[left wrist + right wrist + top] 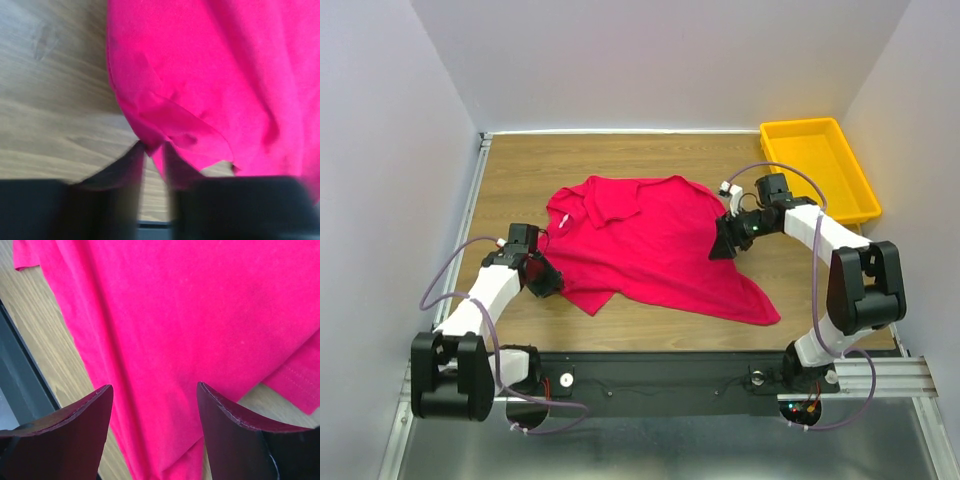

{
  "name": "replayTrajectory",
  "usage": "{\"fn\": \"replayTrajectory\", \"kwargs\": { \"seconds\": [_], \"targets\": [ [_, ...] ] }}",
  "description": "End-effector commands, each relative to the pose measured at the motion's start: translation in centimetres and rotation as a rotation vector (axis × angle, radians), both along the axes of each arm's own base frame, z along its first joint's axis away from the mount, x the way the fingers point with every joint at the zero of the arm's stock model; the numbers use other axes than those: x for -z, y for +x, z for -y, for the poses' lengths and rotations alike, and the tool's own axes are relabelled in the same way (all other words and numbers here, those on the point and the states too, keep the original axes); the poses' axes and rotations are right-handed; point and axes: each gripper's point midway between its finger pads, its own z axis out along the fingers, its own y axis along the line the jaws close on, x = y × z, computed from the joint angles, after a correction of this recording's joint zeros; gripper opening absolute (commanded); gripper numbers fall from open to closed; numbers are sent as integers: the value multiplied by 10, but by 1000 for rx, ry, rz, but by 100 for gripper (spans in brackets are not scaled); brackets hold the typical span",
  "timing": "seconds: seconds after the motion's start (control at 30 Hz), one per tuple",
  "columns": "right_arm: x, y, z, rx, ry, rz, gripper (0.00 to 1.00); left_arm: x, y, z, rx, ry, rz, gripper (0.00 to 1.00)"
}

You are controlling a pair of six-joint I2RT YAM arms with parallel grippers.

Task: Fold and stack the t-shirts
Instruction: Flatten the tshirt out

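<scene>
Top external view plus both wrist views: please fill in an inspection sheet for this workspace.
Surface: wooden table, no stains seen.
Job's things: one red t-shirt, rumpled and unfolded, mid-table.
Clutter: yellow tray at the far right corner, nothing seen in it.
Grippers: left gripper pinched on the shirt's left edge; right gripper open, over its right side.
Cables: a looped cable along each arm, none seen lying on the shirt.
Surroundings: white walls on three sides; metal rail at the near edge.

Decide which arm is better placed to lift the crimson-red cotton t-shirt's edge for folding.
Probably left: the left gripper pinches the crimson-red cotton t-shirt at its edge; the right gripper hangs open above the cloth.
</scene>
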Motion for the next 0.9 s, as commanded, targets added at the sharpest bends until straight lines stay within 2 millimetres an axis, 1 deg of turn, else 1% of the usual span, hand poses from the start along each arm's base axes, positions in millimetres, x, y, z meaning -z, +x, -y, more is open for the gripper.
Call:
{"fn": "replayTrajectory", "kwargs": {
  "seconds": [0.0,0.07,0.1,0.13,0.17,0.2,0.23,0.27,0.3,0.33,0.37,0.4,0.43,0.5,0.6,0.63,0.67,0.7,0.73,0.77,0.8,0.83,0.87],
  "targets": [
    [-19,6,0,6,36,77,73,9,5,5,28,-5,-4,12],
    [-19,7,1,11,35,80,73,10,-1,8,55,-20,-25,0],
    [-21,9,3,16,35,87,73,7,-5,13,74,-48,-29,0],
    [-22,10,4,21,34,90,73,5,-15,16,81,-64,-51,0],
    [-23,12,6,29,28,95,73,0,-19,19,80,-83,-54,0],
    [-24,13,8,35,24,102,73,-12,-22,23,82,-111,-13,0],
    [-27,15,10,42,21,112,73,-17,-33,23,69,-121,-31,0],
    [-27,16,12,47,11,119,73,-31,-35,25,42,-144,15,0],
    [-28,18,14,54,5,129,73,-41,-38,27,37,-163,33,0],
    [-30,19,16,60,1,134,73,-46,-46,29,31,-176,21,0],
    [-30,20,17,66,-7,137,74,-58,-47,29,7,-195,51,0],
    [-30,23,20,73,-13,145,74,-62,-51,31,2,-206,50,0],
    [-32,24,21,77,-17,150,74,-63,-59,31,-6,-212,25,0],
    [-32,28,23,82,-33,163,74,-73,-64,35,-10,-244,47,0],
    [-35,37,26,88,-48,181,75,-77,-70,38,19,-257,51,0],
    [-35,40,26,90,-52,183,75,-81,-68,38,54,-251,75,4],
    [-44,49,25,91,-50,208,75,-85,-66,39,73,-246,91,16],
    [-41,54,26,96,-59,203,76,-90,-62,38,93,-235,118,28],
    [-45,61,26,98,-61,216,76,-106,-53,34,119,-201,184,46],
    [-55,73,26,105,-60,246,76,-115,-47,31,130,-176,225,54],
    [-59,82,26,112,-63,258,77,-134,-38,24,131,-133,299,69],
    [-52,90,26,116,-71,239,77,-144,-30,22,160,-105,359,73],
    [-64,107,26,132,-71,270,77,-152,-23,20,163,-87,406,77]
  ]
}}
